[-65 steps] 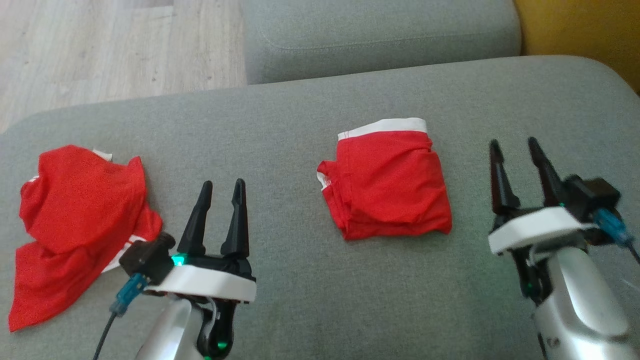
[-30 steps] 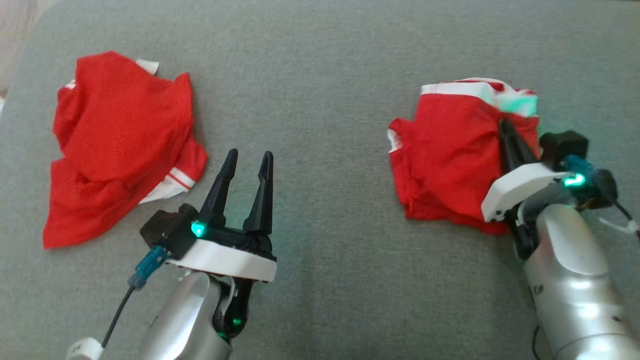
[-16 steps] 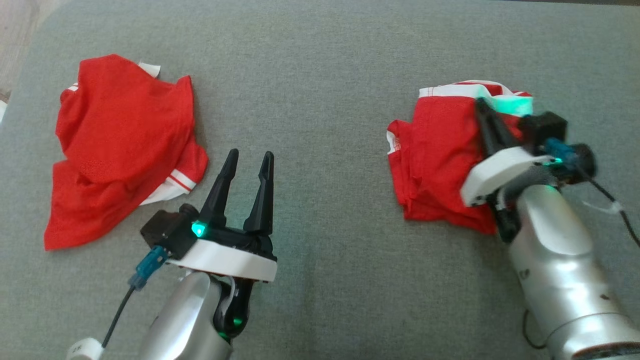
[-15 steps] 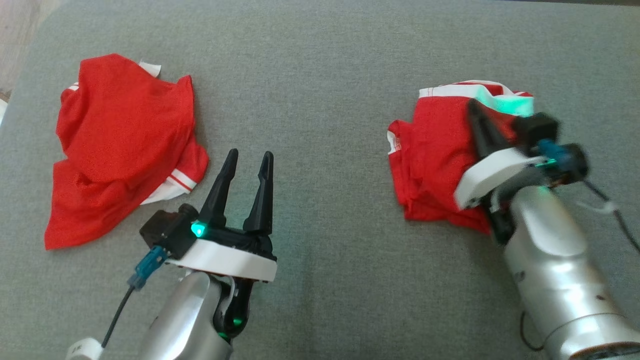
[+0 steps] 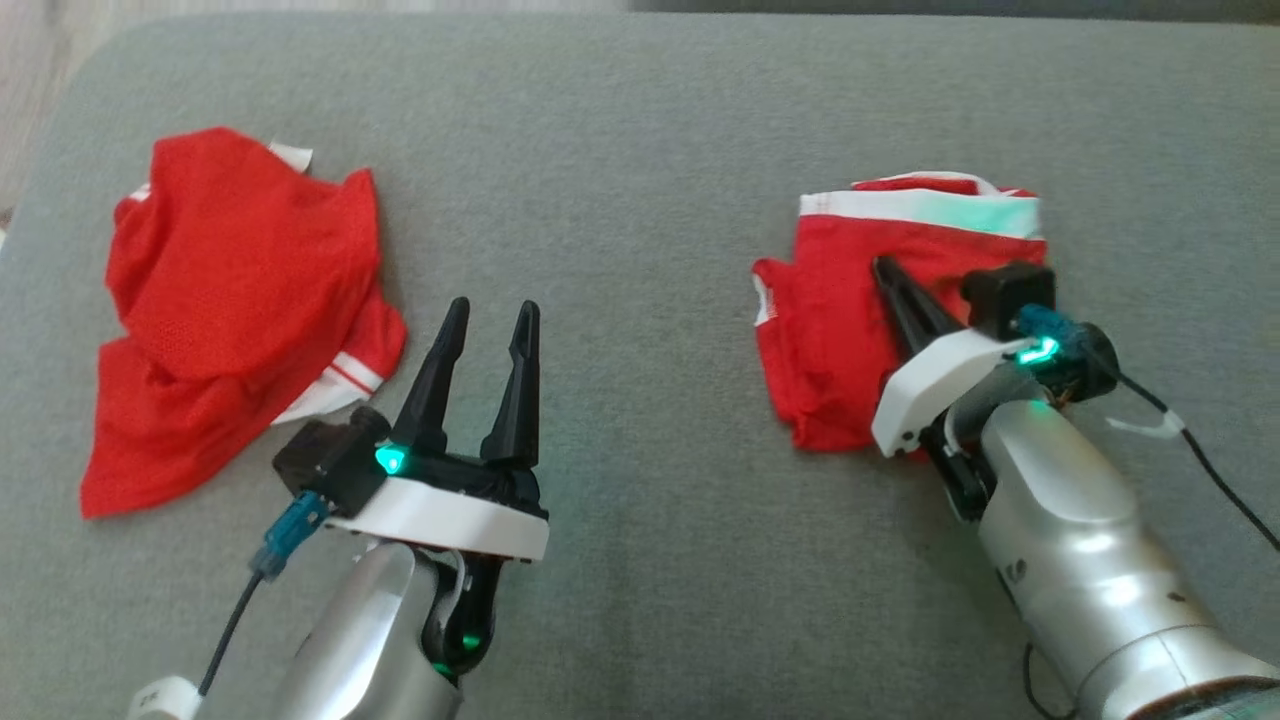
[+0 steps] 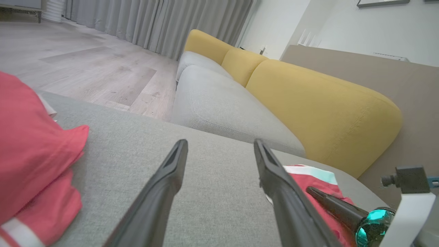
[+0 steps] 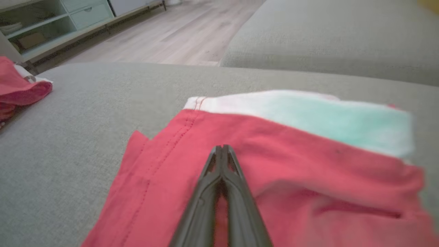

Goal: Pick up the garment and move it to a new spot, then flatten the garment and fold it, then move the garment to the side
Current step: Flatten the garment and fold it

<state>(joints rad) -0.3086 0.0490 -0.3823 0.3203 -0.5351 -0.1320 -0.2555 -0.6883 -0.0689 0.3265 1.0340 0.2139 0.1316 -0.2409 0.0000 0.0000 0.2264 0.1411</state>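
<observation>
The folded garment (image 5: 830, 330), red with a white waistband at its far edge, lies on the right half of the grey cushion (image 5: 640, 120). My right gripper (image 5: 880, 266) is shut, its joined fingers lying flat on top of the red cloth with nothing pinched between them; in the right wrist view the tips (image 7: 223, 148) rest mid-cloth, short of the waistband of the garment (image 7: 308, 161). My left gripper (image 5: 490, 315) stands open over bare cushion at the lower left, holding nothing. In the left wrist view, my left gripper (image 6: 220, 144) points past the garment (image 6: 319, 181).
A second red garment (image 5: 230, 290), crumpled, lies at the cushion's left end, close to my left gripper. Beyond the cushion are another grey seat (image 6: 219, 103), a yellow backrest (image 6: 315, 99) and wooden floor (image 6: 75, 58). The cushion's left edge drops off at the far left.
My shut right gripper has slid left and back across the folded garment, which has shifted slightly left and lies flatter. The left gripper has stayed open and still.
</observation>
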